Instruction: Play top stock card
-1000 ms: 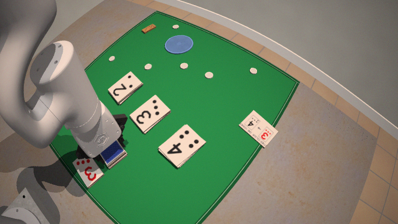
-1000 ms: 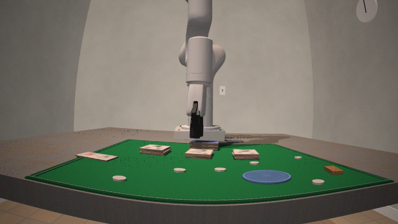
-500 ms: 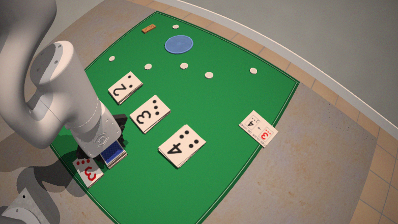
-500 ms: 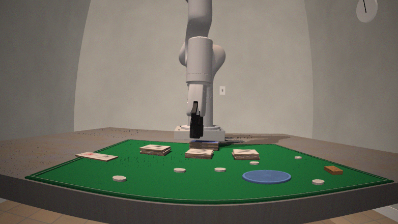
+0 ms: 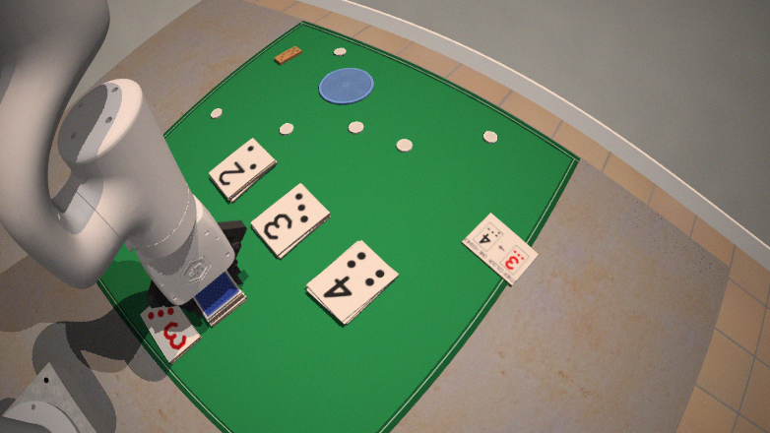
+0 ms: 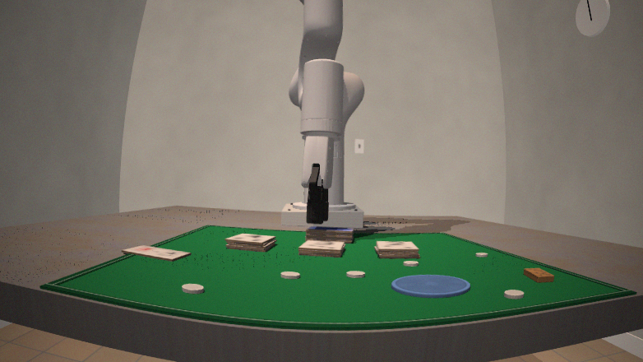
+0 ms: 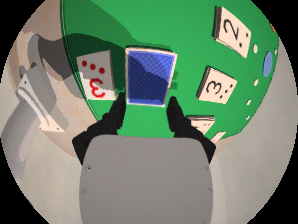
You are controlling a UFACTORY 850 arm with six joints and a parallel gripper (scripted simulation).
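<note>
Two open fingers above the blue-backed stock (image 5: 220, 294) (image 6: 329, 234) (image 7: 150, 77).

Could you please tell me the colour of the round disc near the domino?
The round disc is blue, best seen from the top.

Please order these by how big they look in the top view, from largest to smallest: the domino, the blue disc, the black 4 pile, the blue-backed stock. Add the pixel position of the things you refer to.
1. Black 4 pile (image 5: 352, 279) (image 6: 250, 240)
2. Blue disc (image 5: 346, 86) (image 6: 430, 285)
3. Blue-backed stock
4. Domino (image 5: 288, 54) (image 6: 538, 274)

Stock (image 5: 218, 295) (image 6: 329, 235) (image 7: 150, 77): the gripper (image 7: 147, 101) partly hides it.
</note>
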